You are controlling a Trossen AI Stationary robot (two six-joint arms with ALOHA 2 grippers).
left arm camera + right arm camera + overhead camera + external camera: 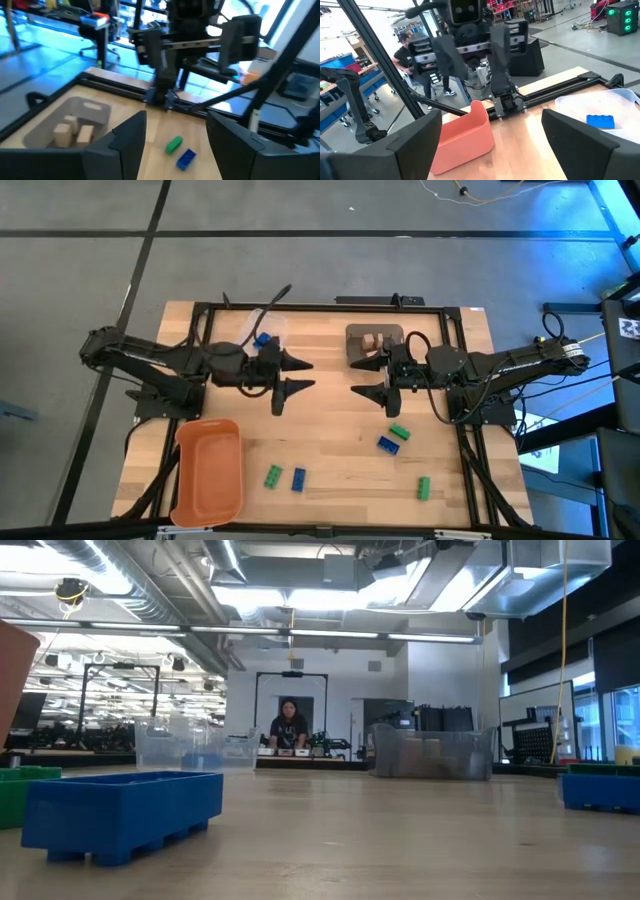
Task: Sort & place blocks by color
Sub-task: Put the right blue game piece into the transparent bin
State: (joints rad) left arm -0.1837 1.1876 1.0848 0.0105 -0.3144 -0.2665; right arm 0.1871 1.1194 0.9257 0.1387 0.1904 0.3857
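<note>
From above, a pale wooden worktop (330, 440) with plank grain sits in a black metal frame on a grey floor. The left gripper (296, 374) and right gripper (368, 376) face each other mid-worktop, each with its 2 dark wedge-shaped fingers spread wide and gripping nothing. A glossy orange plastic tray (208, 470) lies at the near left. A clear tub (262, 332) by the left arm holds a blue brick (264, 339); a grey tray (374, 338) by the right arm holds tan bricks (371, 340). Loose on the wood: a green brick (272, 475) just beside a blue one (298, 479), a green-and-blue pair (393, 438) near the right arm, and a lone green brick (423, 488).

Level with the worktop, a studded blue brick (120, 810) looms at left, and a person (289, 730) stands behind a far bench in a bright open hall.

Left wrist: parted fingers (130, 137) frame a green brick (173, 145) close to a blue one (186, 158), tan bricks (74, 134) in the grey tray (97, 107).

Right wrist: wide-set fingers (420, 135) frame part of the orange tray (470, 132), the blue brick (600, 121) in the clear tub (580, 107) beyond the right-hand finger.
</note>
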